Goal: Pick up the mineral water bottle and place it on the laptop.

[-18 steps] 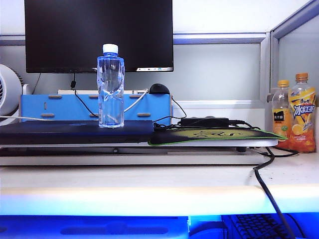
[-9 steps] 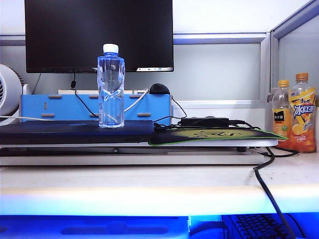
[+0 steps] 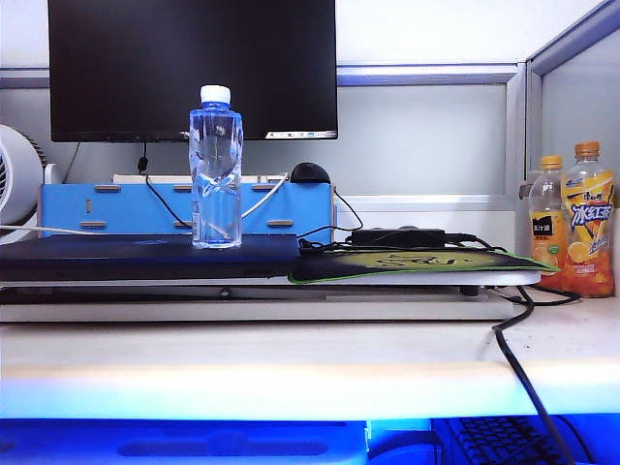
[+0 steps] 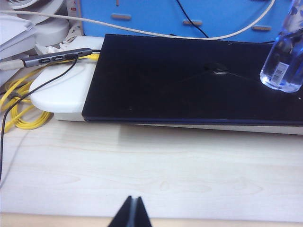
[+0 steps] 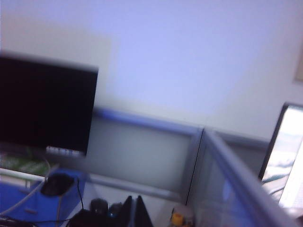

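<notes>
The mineral water bottle [image 3: 215, 170], clear with a white cap and a pinched waist, stands upright on the laptop [image 3: 145, 257], a flat dark slab at the left of the raised platform. The left wrist view shows the bottle's base [image 4: 284, 66] resting on the laptop's lid [image 4: 189, 85], at the picture's right edge. My left gripper [image 4: 133, 199] is shut with nothing in it, low over the pale desk in front of the laptop. My right gripper [image 5: 133, 198] is shut and empty, raised and pointing at the partition wall. Neither gripper shows in the exterior view.
A black monitor [image 3: 192, 68] stands behind a blue organiser [image 3: 184, 208]. A green-edged mouse mat [image 3: 417, 263] with a black power brick and cables lies right of the laptop. Two orange drink bottles [image 3: 576, 228] stand at the far right. Yellow cable [image 4: 19, 109] coils beside the laptop.
The exterior view stays the same: the bottle stands still on the laptop and no arm enters the picture.
</notes>
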Controlling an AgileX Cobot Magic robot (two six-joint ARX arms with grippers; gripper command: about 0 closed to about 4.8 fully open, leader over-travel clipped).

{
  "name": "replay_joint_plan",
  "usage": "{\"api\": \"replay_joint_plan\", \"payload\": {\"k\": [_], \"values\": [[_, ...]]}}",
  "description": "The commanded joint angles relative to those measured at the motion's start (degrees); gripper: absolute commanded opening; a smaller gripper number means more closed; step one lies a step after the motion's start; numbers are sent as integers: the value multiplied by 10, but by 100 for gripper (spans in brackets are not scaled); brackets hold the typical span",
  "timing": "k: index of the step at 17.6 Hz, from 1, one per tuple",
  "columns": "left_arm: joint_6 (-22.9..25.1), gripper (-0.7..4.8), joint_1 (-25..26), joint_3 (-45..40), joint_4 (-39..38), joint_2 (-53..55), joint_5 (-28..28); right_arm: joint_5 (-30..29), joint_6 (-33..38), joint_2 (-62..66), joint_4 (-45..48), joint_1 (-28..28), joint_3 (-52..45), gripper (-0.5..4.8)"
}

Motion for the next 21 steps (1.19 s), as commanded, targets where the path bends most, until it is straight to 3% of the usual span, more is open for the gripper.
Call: {"api": "replay_joint_plan", "payload": {"k": [1, 8, 13, 19, 21], "values": [[1, -2, 0, 0, -1, -1, 2, -17, 0, -36, 110, -24, -135, 21], [1, -2, 0, 0, -1, -1, 2, -210, 13, -122, 155, -149, -400, 44], [1, -2, 0, 0, -1, -1, 2, -261, 125, -206, 170, -266, -532, 45], [1, -2, 0, 0, -1, -1, 2, -272, 129, -250, 155, -346, -604, 45], [1, -2, 0, 0, -1, -1, 2, -272, 156, -259, 150, -346, -619, 45]]}}
